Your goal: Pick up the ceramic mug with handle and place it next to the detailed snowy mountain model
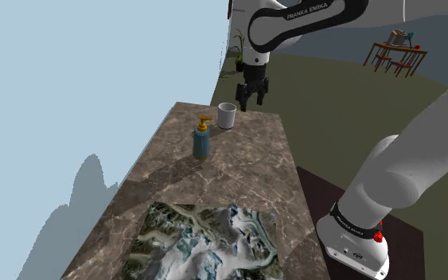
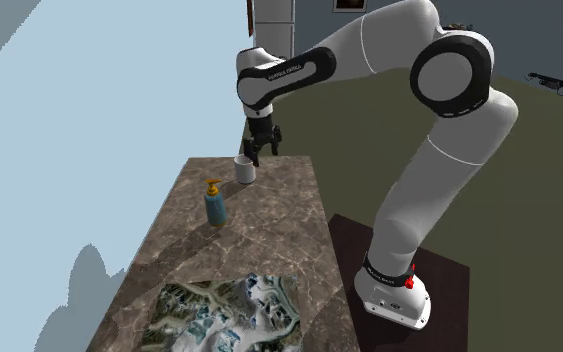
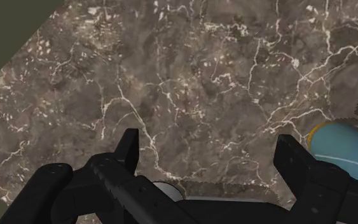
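A white mug [image 1: 227, 116] [image 2: 245, 170] stands at the far end of the brown marble counter [image 1: 238, 171]. My black gripper [image 1: 253, 99] [image 2: 263, 148] hangs just above it, a little toward the shoulder view's right, with its fingers apart and nothing between them. In the wrist view the gripper [image 3: 210, 156] is open over bare marble, and a small white patch [image 3: 165, 189] shows beside the hand's body; I cannot tell if it is the mug. The snowy mountain model [image 1: 206, 243] [image 2: 234, 310] lies flat at the near end of the counter.
A blue soap bottle with a yellow pump [image 1: 202, 141] [image 2: 215, 205] [image 3: 343, 146] stands between mug and model. A light blue wall [image 1: 71, 95] runs along the counter's left. The stand sits on a dark mat [image 1: 409, 239]. A table with chairs [image 1: 395, 52] stands far off.
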